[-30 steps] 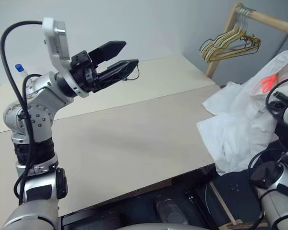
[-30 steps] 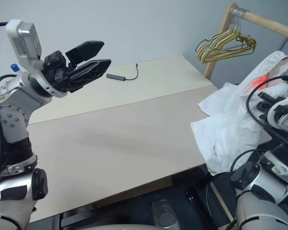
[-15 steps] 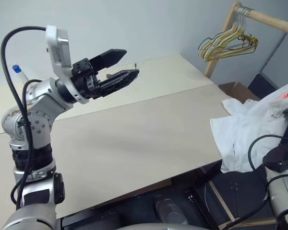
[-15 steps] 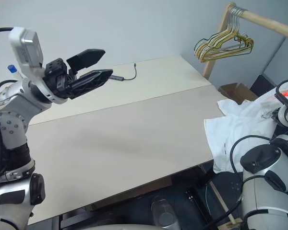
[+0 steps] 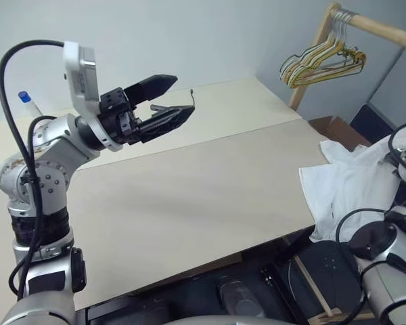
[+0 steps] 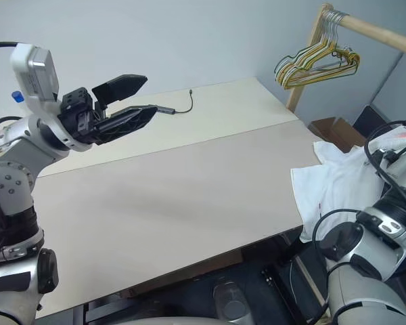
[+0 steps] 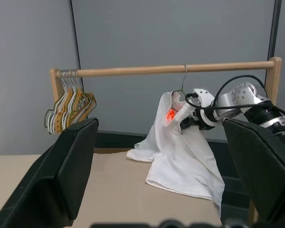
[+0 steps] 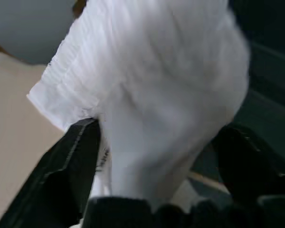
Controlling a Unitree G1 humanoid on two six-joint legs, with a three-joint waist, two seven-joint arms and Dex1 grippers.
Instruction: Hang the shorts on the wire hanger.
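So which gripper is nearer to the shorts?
The right gripper: it is at the shorts, cloth between its jaws. The left gripper hangs across the table.

A pale beige table (image 6: 169, 196) made of 2 boards carries a small dark cable (image 6: 178, 107) at its far side; the white shorts (image 6: 335, 189) drape over its right edge.

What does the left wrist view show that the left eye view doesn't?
Left wrist view, not the eye view: the wire hanger hooked on the rail, with the top of the shorts hanging just under it and the right gripper at the cloth.

Left eye view, not the wrist view: the open left gripper seen from outside, and a blue-capped bottle behind it.

Both: the table, the shorts trailing onto its edge, the rail and the bunch of hangers.
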